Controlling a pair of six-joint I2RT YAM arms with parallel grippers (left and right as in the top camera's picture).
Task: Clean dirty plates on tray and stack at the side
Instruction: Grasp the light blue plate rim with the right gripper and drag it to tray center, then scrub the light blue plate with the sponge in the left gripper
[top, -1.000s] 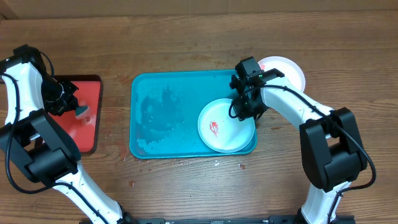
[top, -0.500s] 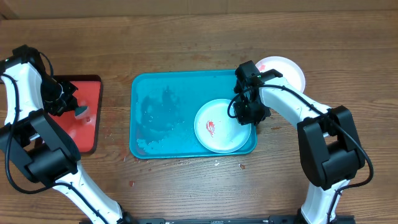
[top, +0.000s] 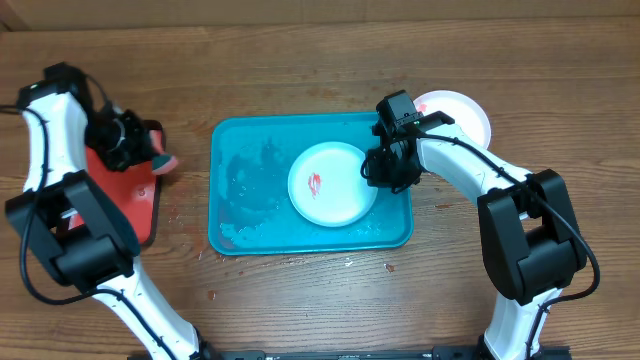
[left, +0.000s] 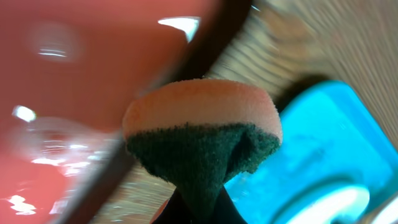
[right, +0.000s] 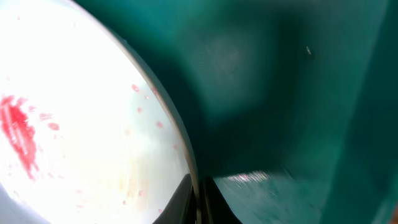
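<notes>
A white plate (top: 333, 183) with a red sauce smear lies in the middle of the turquoise tray (top: 245, 190). My right gripper (top: 378, 170) is shut on the plate's right rim. In the right wrist view the fingers (right: 199, 200) pinch the rim of the plate (right: 81, 124) over the tray (right: 298, 93). My left gripper (top: 148, 155) is shut on an orange-and-green sponge (top: 165, 163) just left of the tray. The sponge (left: 202, 124) fills the left wrist view, with the tray (left: 329, 143) behind it. A second white plate (top: 460, 113) sits off the tray's right corner.
A red dark-rimmed tray (top: 120, 195) lies at the left, under my left arm; it also shows in the left wrist view (left: 62, 93). Wet streaks cover the turquoise tray's left half. Small crumbs lie on the wood in front of the tray.
My right gripper has dragged the white plate left, from the tray's right corner to its middle. My left gripper has moved right with the sponge, to the red tray's right edge.
</notes>
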